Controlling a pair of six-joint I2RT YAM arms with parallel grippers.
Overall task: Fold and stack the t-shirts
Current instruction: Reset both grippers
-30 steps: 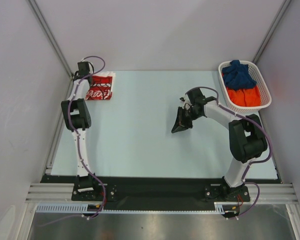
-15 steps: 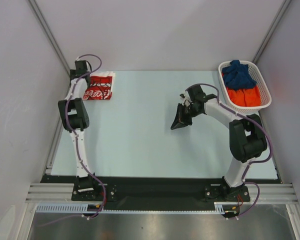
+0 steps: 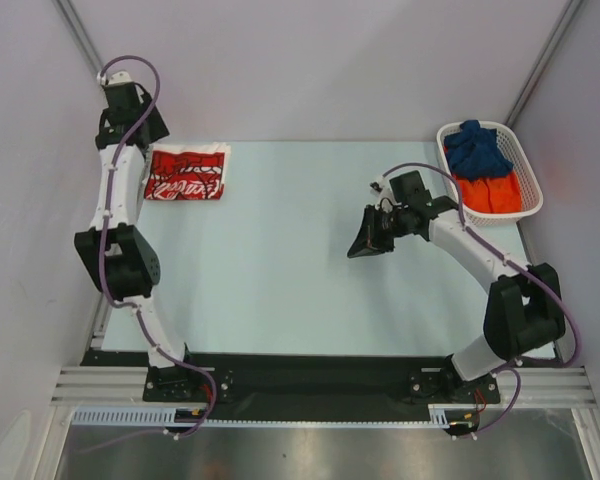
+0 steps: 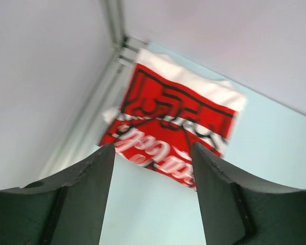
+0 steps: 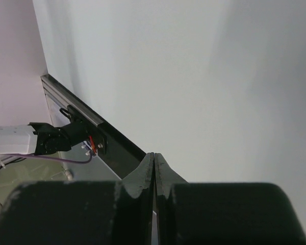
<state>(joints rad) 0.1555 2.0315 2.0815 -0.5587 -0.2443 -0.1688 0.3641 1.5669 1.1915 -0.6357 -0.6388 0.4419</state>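
The folded white shirt (image 3: 187,173) was released at the table's (image 3: 280,260) far-left corner and the left gripper (image 4: 153,150) raised wide-jawed, the right gripper (image 3: 365,236) pinched empty, leaving the blue shirt (image 3: 477,150) and orange shirt (image 3: 490,192) basketed (image 3: 446,160).

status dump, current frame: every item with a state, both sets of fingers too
white t-shirt: folded, lying flat at the table's far left corner, not held
dark blue t-shirt: crumpled, unfolded, in the basket
orange t-shirt: crumpled, unfolded, in the basket
basket: upright, far right corner, holds both shirts
left fingers: open, empty, raised over the white t-shirt
right fingers: shut, empty, over mid-table
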